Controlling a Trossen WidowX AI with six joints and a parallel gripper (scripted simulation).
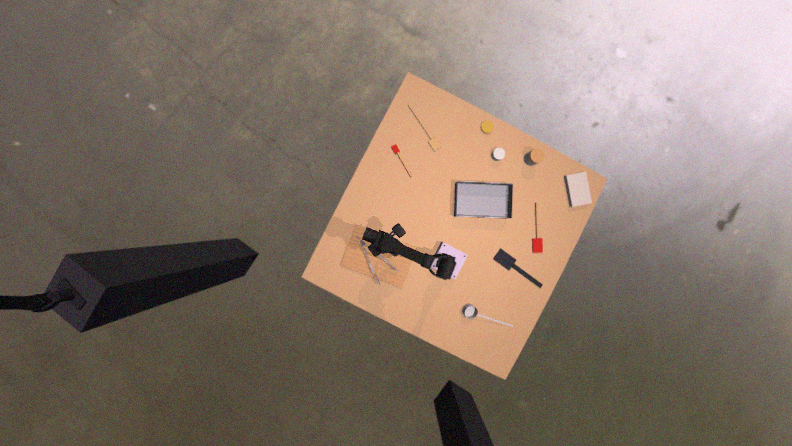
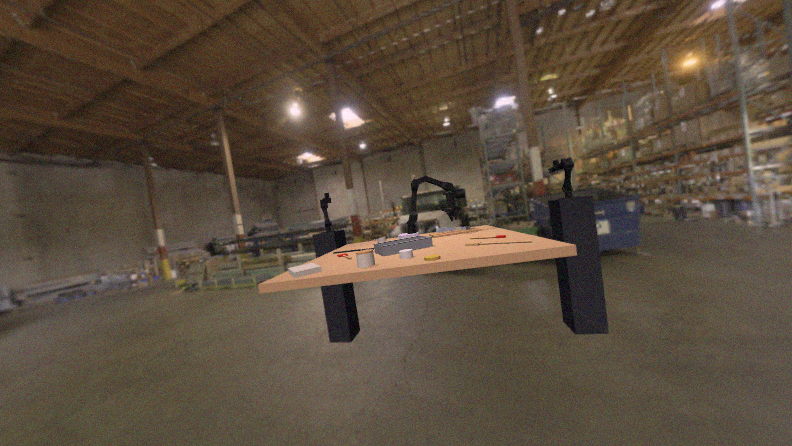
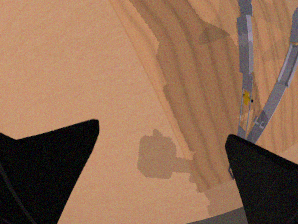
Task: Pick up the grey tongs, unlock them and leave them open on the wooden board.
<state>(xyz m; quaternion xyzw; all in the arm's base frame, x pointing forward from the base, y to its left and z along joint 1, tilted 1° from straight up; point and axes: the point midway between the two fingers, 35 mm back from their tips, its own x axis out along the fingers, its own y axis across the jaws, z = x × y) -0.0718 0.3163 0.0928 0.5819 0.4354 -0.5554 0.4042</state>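
Note:
The grey tongs [image 1: 370, 265] [image 3: 246, 45] lie on the wooden board [image 1: 352, 262] [image 3: 220, 75], their two arms spread apart in a V. The hinge end is near the right finger in the wrist view and partly hidden behind it. My gripper [image 3: 165, 135] is wide open, with nothing between its fingers. It is off to the side of the hinge end, above the board's edge; whether the right finger touches the tongs cannot be told. The roasting tin [image 1: 511, 202] [image 2: 403, 245] stands mid-table with no tongs across it.
The arm rises from a pale base plate [image 1: 458, 255]. A black spatula [image 1: 504, 259], a small pan [image 1: 469, 311] and a red-headed tool [image 1: 537, 245] lie beyond the base. A second red-headed tool [image 1: 395, 149] lies past the board. A cup [image 1: 535, 155] and white block [image 1: 579, 189] are near the far edge.

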